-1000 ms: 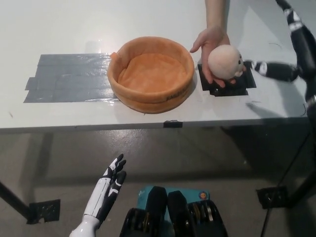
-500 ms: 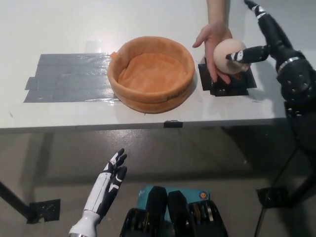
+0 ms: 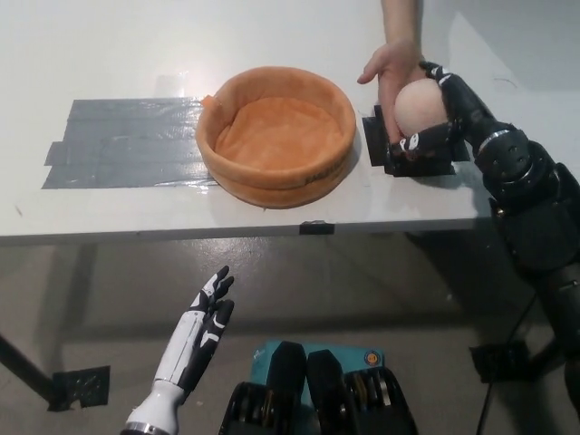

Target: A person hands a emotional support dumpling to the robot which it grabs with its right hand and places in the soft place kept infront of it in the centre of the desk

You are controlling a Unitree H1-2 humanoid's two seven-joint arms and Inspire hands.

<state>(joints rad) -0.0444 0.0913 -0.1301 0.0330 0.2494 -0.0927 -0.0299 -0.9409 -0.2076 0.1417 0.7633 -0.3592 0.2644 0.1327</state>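
Note:
The emotional support dumpling, a round beige plush ball, lies in a person's hand at the table's right. My black right hand wraps it from the right, fingers over its top and under its bottom, closed against it. The person's hand still cradles it from the left. The soft orange round bed sits in the centre of the white desk, left of the dumpling and apart from it. My white left hand rests low at the lower left, below the desk edge, fingers stretched out.
A grey tape patch covers the desk left of the bed. A black tape square lies under the dumpling. The desk's front edge runs across the picture, with grey floor below it.
My right hand has swung in from the right and closed around the dumpling in the person's palm. The left hand has barely shifted.

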